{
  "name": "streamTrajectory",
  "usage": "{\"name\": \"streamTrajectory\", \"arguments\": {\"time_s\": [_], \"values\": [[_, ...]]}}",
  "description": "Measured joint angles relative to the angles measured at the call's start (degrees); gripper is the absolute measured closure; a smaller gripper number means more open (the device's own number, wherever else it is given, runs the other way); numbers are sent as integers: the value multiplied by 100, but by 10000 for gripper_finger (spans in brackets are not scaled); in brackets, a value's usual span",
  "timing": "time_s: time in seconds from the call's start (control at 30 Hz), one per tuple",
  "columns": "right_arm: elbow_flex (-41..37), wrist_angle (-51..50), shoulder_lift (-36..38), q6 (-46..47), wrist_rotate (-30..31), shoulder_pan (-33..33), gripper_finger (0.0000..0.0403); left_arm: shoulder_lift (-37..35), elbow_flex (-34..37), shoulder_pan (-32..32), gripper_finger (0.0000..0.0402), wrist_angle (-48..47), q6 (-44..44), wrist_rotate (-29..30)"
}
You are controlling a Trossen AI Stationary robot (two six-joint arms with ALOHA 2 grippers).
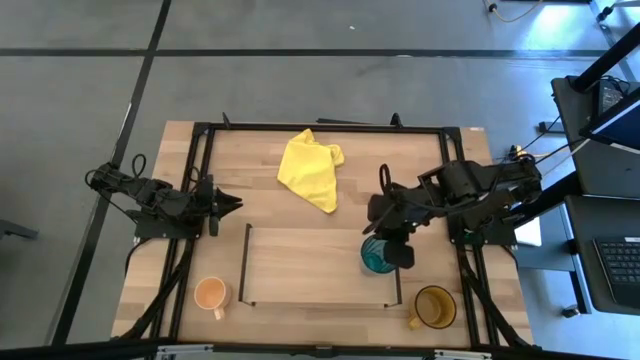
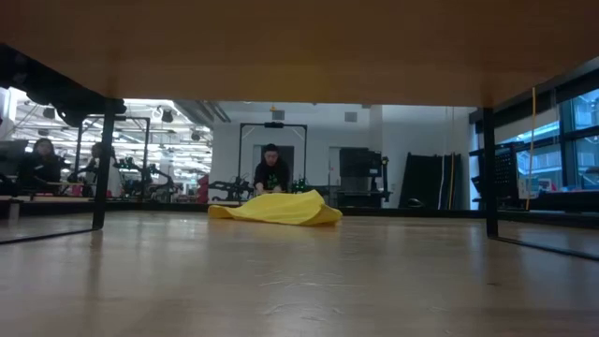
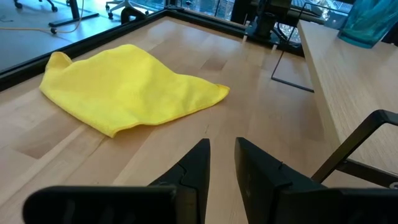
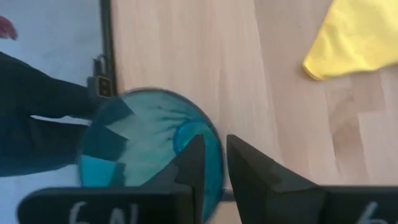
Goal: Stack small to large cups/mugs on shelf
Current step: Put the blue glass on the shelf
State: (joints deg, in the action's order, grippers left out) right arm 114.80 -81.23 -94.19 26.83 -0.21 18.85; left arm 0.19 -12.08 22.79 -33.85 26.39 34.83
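The teal ribbed tumbler (image 1: pixel 374 256) stands upright on the right end of the light-wood shelf (image 1: pixel 310 268); its open mouth (image 4: pixel 146 149) fills the right wrist view. My right gripper (image 4: pixel 215 154) hangs over it, pointing steeply down, slightly open. A small pale-orange mug (image 1: pixel 211 294) sits on the table left of the shelf. The amber mug (image 1: pixel 434 306) sits to the shelf's right. My left gripper (image 3: pixel 222 155) waits at the table's left side, open and holding nothing. My right gripper comes from above, and the wrist view shows the tumbler's rim (image 4: pixel 217 163) between its two fingers. A gap shows between the wall and the finger on the mouth's side; whether the other finger touches the wall, I cannot tell. The tumbler's base rests on the shelf.
A crumpled yellow cloth (image 1: pixel 311 169) lies on the table beyond the shelf, also in the low view (image 2: pixel 277 208). Black uprights (image 1: pixel 247 262) stand at the shelf's short ends. The shelf board between them is bare but for the tumbler. People show in the room behind.
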Motion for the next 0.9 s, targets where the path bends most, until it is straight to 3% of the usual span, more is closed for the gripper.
{"name": "streamTrajectory", "arguments": {"time_s": [0.4, 0.9], "values": [[-2, 171, -157, -87, -299, -74, 335, -2, 0, 0, 333, -2, 0, 0], [-2, 327, -247, -379, -443, -191, 382, -1, 1, 0, 333, -2, 0, 2]]}}
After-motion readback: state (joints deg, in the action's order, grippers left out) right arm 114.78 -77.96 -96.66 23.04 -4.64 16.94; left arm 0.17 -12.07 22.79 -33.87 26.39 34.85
